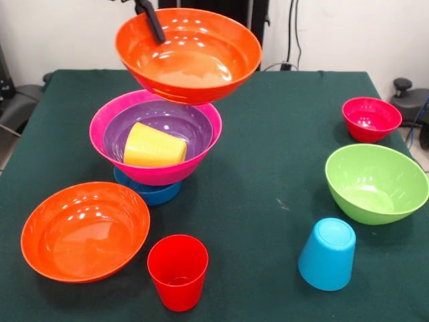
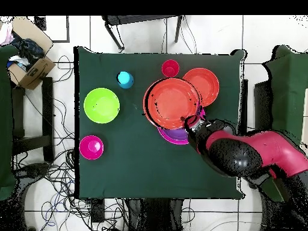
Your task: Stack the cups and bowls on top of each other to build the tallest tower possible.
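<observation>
An orange bowl (image 1: pixel 188 55) is held at its rim by the gripper (image 1: pixel 149 19), tilted, mouth up, above the magenta bowl (image 1: pixel 155 136); inside that, a yellow cup (image 1: pixel 153 146) lies sideways.

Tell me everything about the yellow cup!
The yellow cup is a shiny plastic tumbler with no handle, narrower at its bottom than at its mouth. It lies tipped on its side inside the purple bowl, which sits nested in the magenta bowl. An orange bowl hangs above the stack, tilted, not touching the cup.
</observation>
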### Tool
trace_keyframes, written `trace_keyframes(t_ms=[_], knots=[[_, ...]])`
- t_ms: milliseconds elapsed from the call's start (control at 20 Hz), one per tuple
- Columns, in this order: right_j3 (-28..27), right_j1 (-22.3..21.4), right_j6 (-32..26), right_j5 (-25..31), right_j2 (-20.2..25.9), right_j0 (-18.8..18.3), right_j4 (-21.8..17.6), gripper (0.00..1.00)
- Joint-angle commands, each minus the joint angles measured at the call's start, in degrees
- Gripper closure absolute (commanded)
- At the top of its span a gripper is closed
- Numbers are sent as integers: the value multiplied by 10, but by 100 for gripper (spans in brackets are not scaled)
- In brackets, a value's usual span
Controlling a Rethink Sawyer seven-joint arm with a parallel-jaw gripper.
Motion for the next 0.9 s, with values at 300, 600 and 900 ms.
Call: trace_keyframes(t_ms=[300, 600, 900], knots=[[-42, 54, 65, -43, -27, 39, -12, 100], [-58, 72, 46, -39, -26, 35, -15, 100], [-74, 94, 20, -28, -26, 29, -21, 100]])
